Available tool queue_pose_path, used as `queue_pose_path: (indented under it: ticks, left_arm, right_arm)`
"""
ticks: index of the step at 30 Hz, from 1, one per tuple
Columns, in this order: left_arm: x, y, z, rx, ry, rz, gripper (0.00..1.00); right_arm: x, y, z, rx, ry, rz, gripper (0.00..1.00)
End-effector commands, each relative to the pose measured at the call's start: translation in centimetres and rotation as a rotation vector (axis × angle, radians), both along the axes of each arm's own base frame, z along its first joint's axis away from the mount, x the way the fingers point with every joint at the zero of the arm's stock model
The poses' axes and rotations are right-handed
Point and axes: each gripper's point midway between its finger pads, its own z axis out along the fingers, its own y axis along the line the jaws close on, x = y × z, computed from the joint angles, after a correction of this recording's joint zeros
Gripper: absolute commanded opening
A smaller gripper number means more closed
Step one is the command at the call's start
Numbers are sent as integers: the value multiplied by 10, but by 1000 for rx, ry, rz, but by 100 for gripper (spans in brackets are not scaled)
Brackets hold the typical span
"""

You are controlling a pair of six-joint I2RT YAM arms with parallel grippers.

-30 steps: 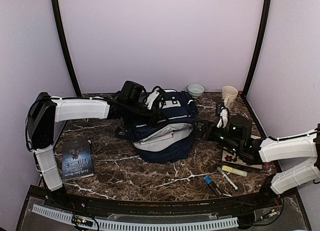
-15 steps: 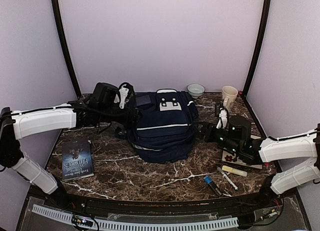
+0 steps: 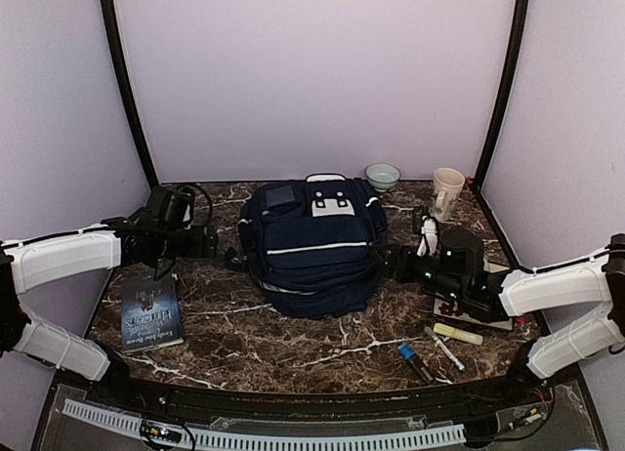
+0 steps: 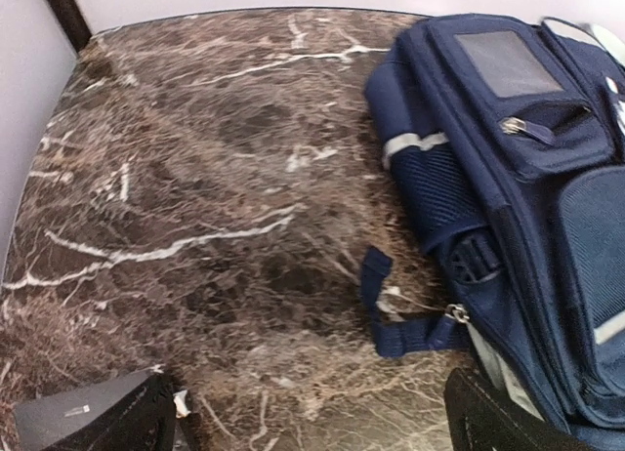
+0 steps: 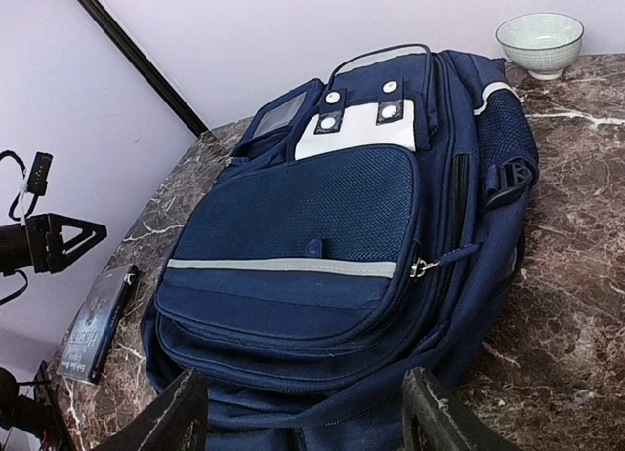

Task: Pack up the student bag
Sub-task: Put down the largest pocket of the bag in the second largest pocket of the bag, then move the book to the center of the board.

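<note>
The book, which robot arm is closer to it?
Left. The left fingers are just behind the book, on its side of the student bag. The right fingers are across the bag, at its other side.

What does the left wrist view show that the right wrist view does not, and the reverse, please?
Only the left wrist view shows a loose navy strap trailing from the bag's side onto the marble. Only the right wrist view shows the bowl behind the bag. Both show the student bag lying on the table.
</note>
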Motion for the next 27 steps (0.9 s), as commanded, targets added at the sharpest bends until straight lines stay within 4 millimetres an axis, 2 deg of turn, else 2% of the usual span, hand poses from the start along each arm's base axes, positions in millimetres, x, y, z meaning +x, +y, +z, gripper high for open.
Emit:
queue_pose_path:
  ticks: [1, 7, 12, 17, 25, 27]
  left_arm:
    - [-9, 42, -20, -25, 64, 188, 98]
    - [-20, 95, -36, -81, 76, 393, 98]
    - [-30, 124, -44, -169, 76, 505, 98]
    - [-58, 157, -57, -163, 136, 720, 98]
    - [-99, 187, -70, -211, 140, 912, 98]
    - [-101, 185, -74, -250, 129, 906, 98]
  right_arm:
    - [2, 11, 18, 51, -36, 25, 68]
    - [3, 11, 13, 46, -24, 23, 68]
    - [1, 13, 15, 51, -23, 33, 68]
    - [-2, 13, 16, 59, -20, 42, 68]
    - [-6, 12, 11, 58, -10, 51, 68]
    - [-7, 12, 10, 54, -7, 50, 68]
